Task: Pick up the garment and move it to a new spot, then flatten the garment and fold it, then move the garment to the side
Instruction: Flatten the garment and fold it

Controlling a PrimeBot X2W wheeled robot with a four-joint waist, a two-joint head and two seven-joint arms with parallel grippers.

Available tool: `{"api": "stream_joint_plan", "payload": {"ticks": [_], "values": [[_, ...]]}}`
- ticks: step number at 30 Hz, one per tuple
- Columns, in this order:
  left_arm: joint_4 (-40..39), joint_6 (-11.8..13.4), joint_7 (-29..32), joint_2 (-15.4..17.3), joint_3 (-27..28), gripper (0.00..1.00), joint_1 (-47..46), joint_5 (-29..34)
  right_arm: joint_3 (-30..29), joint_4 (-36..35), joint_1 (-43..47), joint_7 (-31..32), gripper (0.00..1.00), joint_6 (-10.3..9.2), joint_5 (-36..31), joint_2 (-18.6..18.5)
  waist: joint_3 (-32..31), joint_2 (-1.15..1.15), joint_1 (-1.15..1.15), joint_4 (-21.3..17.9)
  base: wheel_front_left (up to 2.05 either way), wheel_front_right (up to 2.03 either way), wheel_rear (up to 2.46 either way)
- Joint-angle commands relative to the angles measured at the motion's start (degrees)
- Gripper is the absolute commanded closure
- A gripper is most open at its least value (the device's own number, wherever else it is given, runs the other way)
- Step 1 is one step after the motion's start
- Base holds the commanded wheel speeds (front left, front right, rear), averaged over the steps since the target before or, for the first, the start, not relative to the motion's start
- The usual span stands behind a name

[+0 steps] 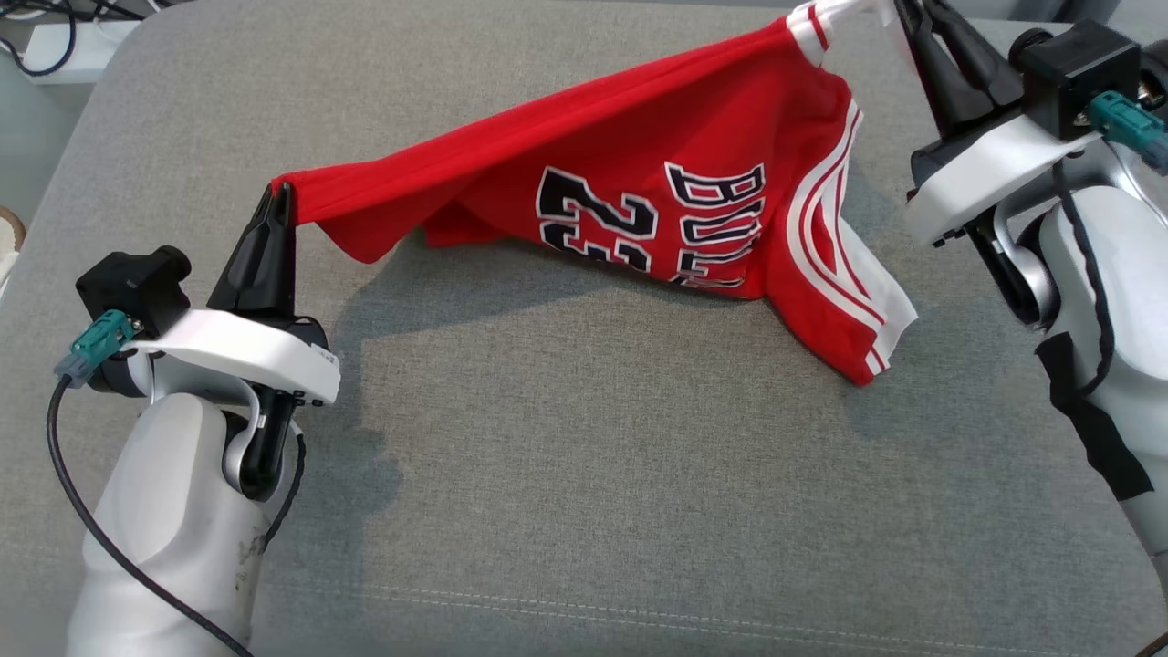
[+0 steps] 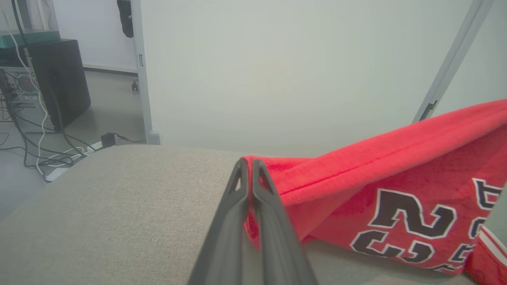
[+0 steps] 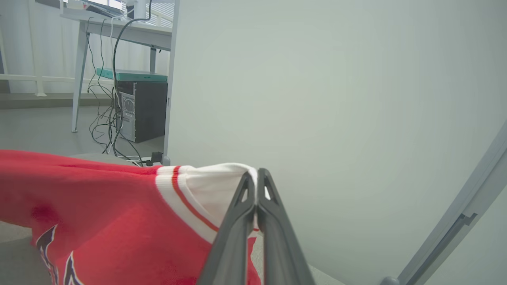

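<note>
A red jersey (image 1: 639, 173) with white trim and dark lettering hangs stretched between my two grippers above the grey cushion (image 1: 566, 438). My left gripper (image 1: 281, 193) is shut on its red hem corner at the left, which the left wrist view shows as jersey (image 2: 376, 186) pinched at the left gripper (image 2: 248, 163). At the upper right my right gripper (image 1: 899, 11) is shut on the white trimmed edge; in the right wrist view the right gripper (image 3: 256, 174) pinches the jersey (image 3: 119, 206). The jersey's lower part sags onto the cushion.
A pale wall panel (image 2: 297, 71) stands just behind the cushion. Cables (image 2: 35, 154) and a dark computer case (image 3: 142, 111) sit on the floor beyond the far left corner. A white power strip (image 1: 73, 46) lies at the upper left.
</note>
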Motion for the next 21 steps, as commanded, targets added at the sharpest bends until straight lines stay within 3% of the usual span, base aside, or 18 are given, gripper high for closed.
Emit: {"api": "stream_joint_plan", "payload": {"ticks": [1, 7, 10, 17, 21], "values": [[-2.0, 0.0, -0.3, 3.0, 2.3, 1.0, -0.2, 0.5, -1.4, -3.0, 1.0, -0.6, 1.0, -0.01, -0.7, -0.2, -1.3, 0.0, 0.0, -0.5, 0.0, 0.0, 0.0], [-4.3, 0.0, -0.3, 3.2, 1.8, 1.0, 1.0, 1.1, -4.3, -9.7, 4.5, 1.5, 1.0, -0.01, -1.9, -1.6, -3.7, 0.0, 0.0, -0.9, 0.0, 0.0, 0.0], [-4.9, 0.0, -0.3, 3.3, 1.6, 1.0, 1.8, 1.1, -0.5, -13.8, 8.2, 6.9, 1.0, -0.01, 0.7, -3.5, -3.9, 0.0, 0.0, -0.9, 0.0, 0.0, 0.0], [-4.2, 0.0, -0.3, 3.6, 1.9, 1.0, 2.7, 0.8, 12.5, -24.3, 16.2, 22.6, 1.0, -0.01, 14.8, -10.9, -1.6, 0.0, 0.0, -1.0, 0.0, 0.0, 0.0], [-3.2, 0.0, -0.3, 3.3, 2.0, 1.0, 2.4, 0.9, 18.7, -26.0, 17.5, 26.9, 1.0, -0.01, 19.9, -12.8, -0.6, 0.0, 0.0, -0.7, 0.0, 0.0, 0.0]]}}
